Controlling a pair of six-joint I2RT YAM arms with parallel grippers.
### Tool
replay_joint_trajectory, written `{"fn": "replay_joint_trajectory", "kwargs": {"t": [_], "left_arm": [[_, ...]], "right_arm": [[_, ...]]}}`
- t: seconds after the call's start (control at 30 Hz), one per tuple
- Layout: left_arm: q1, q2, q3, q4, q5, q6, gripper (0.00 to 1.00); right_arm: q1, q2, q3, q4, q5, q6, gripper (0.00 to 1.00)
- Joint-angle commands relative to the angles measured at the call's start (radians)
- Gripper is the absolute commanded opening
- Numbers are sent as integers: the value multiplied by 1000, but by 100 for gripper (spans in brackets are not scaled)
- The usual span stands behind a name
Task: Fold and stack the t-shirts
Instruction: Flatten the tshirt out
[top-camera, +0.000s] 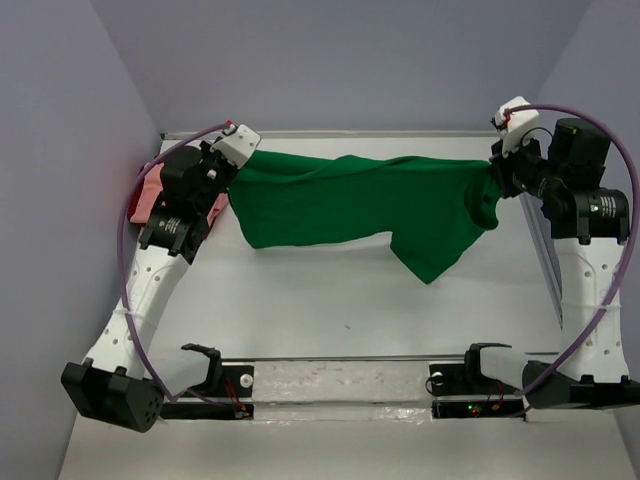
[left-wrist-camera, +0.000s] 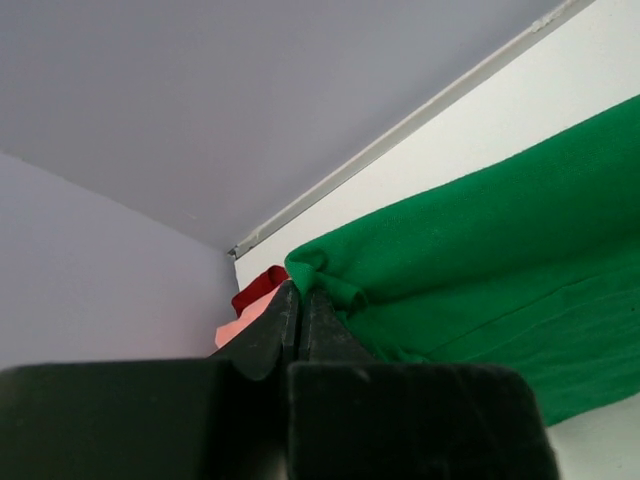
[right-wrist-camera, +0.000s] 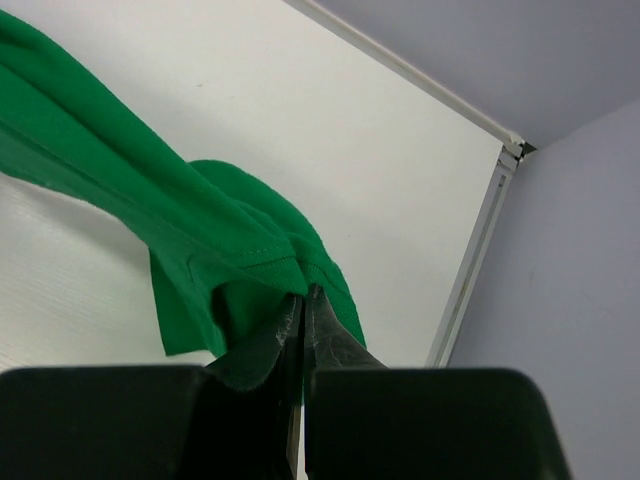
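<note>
Just in front of the raised back rail (top-camera: 360, 133) of the white table (top-camera: 330, 310), you have the bright green soft-cloth t-shirt (top-camera: 340, 205) strung out between both arms. Your left gripper (left-wrist-camera: 300, 300) is clamped shut on a bunched edge at one end, and your right gripper (right-wrist-camera: 303, 300) is pinched closed on a hemmed edge at the other.

How far into the task you are I cannot tell. This shirt is spread but has no fold in it yet. The salmon pink cloth shirt (left-wrist-camera: 240, 328) and the dark red cloth shirt (left-wrist-camera: 255, 292) lie at the rail's left end, just behind your left gripper. I cannot tell whether either is folded, or whether they are stacked.

The green shirt's long axis runs parallel to the rail, left to right. One flap droops away from the rail near the right end. Which end is the collar I cannot tell.
</note>
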Motion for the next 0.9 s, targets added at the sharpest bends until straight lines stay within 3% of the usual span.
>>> {"fn": "replay_joint_trajectory", "kwargs": {"t": [0.0, 0.23, 0.5, 0.73, 0.77, 0.8, 0.87], "left_arm": [[17, 22, 56, 14, 31, -24, 0], [15, 89, -102, 100, 112, -30, 0], [-18, 161, -257, 60, 184, 22, 0], [-104, 169, -418, 31, 177, 79, 0], [-116, 180, -432, 31, 152, 85, 22], [-141, 187, -452, 28, 135, 96, 37], [-159, 187, -469, 25, 106, 105, 54]], "right_arm": [[-8, 34, -30, 85, 33, -9, 0], [-8, 158, -263, 231, 87, -7, 0], [-8, 296, -360, 289, 110, -3, 0], [-8, 290, -418, 317, 104, 6, 0], [-8, 285, -423, 320, 105, 6, 0], [-8, 287, -427, 321, 107, 6, 0], [-8, 288, -432, 321, 109, 9, 0]]}}
